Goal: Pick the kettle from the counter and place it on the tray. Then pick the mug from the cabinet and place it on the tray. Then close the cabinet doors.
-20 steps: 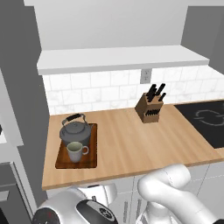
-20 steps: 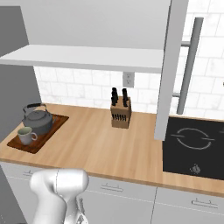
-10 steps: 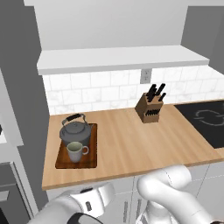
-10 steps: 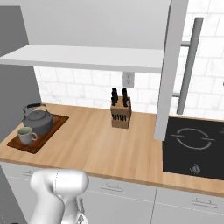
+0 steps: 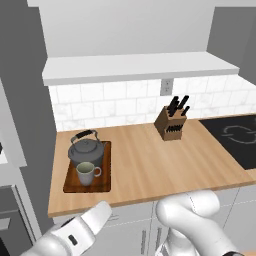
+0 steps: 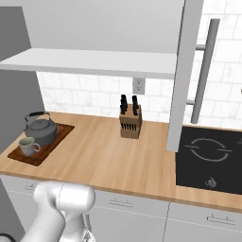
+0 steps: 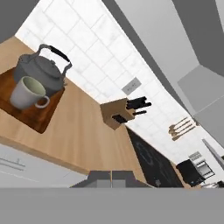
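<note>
Left base view. The kettle (image 5: 86, 151) and the mug (image 5: 87, 173) both stand on the tray (image 5: 103, 184), the mug just in front of the kettle, at the left end of the bench (image 5: 165, 165). A knife block (image 5: 171, 122) stands near the tiled wall and a black hob (image 5: 235, 142) lies at the right. Above, the cabinet shelf (image 5: 140, 67) runs across the view. The white arm folds low in front of the drawer fronts, below the bench edge.

Right base view. The tray (image 6: 56, 140) with the kettle (image 6: 40, 131) and the mug (image 6: 29, 146) sits far left. One cabinet door (image 6: 183, 75) stands swung out, seen edge-on over the hob (image 6: 208, 158), its bar handle (image 6: 204, 72) just beyond. The shelf (image 6: 94, 62) lies open to the room.

Hand view. The picture is rolled. The mug (image 7: 27, 92) touches or nearly touches the kettle (image 7: 40, 70) on the tray (image 7: 35, 117). The claw (image 7: 111, 176) shows at the bottom edge with its tips together, shut and holding nothing.

Step in hand, as a judgement: both placements look done, and only closing the cabinet doors remains. The next move calls for raising the arm from its low fold to the outer face of the open door and pushing it round toward the shelf without sweeping the knife block.
</note>
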